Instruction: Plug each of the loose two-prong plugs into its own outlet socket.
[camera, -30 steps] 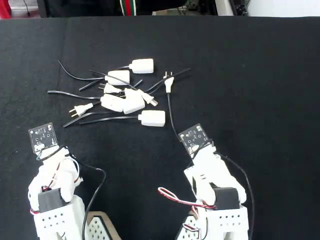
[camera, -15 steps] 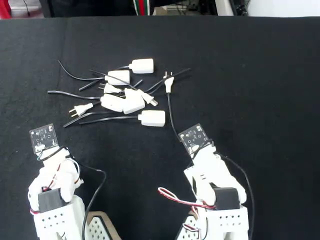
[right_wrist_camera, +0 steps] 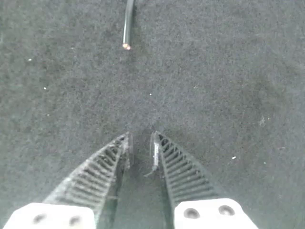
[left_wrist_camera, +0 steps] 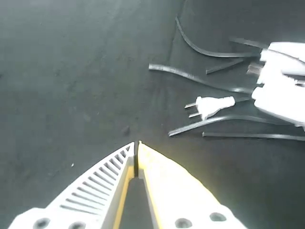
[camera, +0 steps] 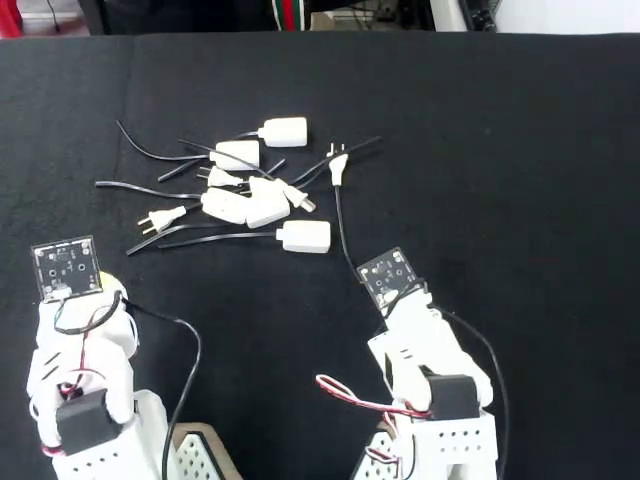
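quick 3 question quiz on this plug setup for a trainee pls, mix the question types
1. True or false: the left gripper is holding a plug.
2. The right gripper has its jaws: A) pressed together, B) slightly apart with nothing between them, C) clamped on a cord.
3. Fill in: the lone plug closest to the left gripper has its prongs pointing ___ the socket pile (toward / away from).

Key: 1 false, it is shut and empty. 2 B. 3 away from.
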### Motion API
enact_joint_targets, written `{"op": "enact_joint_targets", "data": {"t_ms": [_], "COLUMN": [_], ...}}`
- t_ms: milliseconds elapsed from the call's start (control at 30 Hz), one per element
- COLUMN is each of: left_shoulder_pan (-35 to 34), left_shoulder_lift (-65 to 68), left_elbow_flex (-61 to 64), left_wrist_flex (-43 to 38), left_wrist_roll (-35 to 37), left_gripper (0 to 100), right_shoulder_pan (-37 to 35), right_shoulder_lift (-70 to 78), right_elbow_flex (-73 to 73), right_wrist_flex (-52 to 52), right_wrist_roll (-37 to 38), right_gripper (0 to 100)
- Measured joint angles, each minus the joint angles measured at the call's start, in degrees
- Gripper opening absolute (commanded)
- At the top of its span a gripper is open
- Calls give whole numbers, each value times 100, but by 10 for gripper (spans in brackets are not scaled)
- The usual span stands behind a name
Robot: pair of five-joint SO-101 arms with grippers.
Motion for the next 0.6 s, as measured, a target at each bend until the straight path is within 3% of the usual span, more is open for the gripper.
{"op": "enact_joint_targets", "data": {"t_ms": [300, 600], "left_shoulder_pan": [519, 554], "left_shoulder_lift": [510, 3771], "left_elbow_flex": [-378, -1943], "left_wrist_flex": [-79, -220], "left_wrist_roll": [88, 246], "left_gripper": [75, 70], "right_shoulder_pan": [0, 0], "right_shoulder_lift": [0, 0], "right_elbow_flex": [0, 0], "right_wrist_flex": [0, 0], "right_wrist_roll": [0, 0], "right_gripper": [78, 78]}}
